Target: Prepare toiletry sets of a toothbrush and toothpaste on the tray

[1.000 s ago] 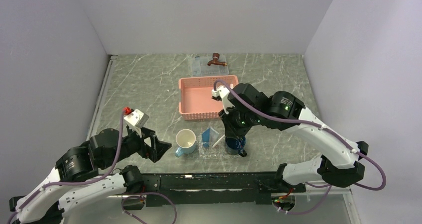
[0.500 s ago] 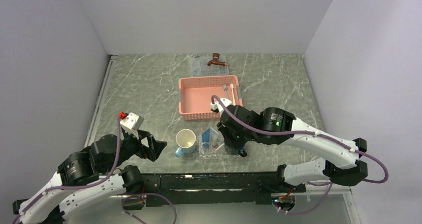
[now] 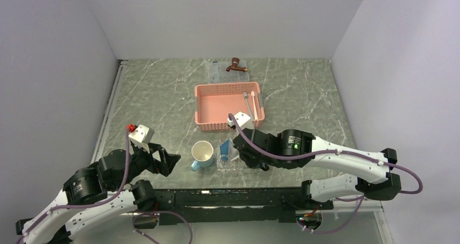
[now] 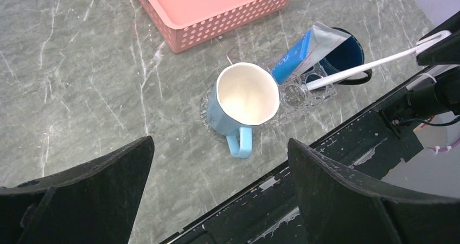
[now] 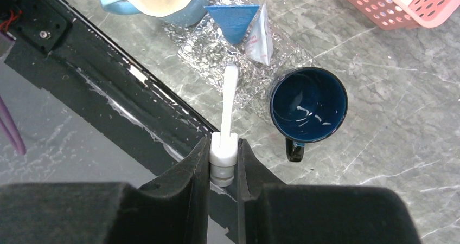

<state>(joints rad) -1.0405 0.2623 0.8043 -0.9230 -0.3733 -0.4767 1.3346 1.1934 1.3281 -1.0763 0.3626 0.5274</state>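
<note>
My overhead cam sits up behind the arm bases and looks down over the whole table from pretty far off. The left wrist cam hangs fairly high, tilted down and forward over the pale blue mug, with the pink basket along its top edge. The right wrist cam is way closer, staring down past the right gripper at the dark blue mug. All three catch the clear tray and the pale mug.

white toothbrush, blue toothpaste, pink perforated basket, grey marbled table, navy mug
</note>
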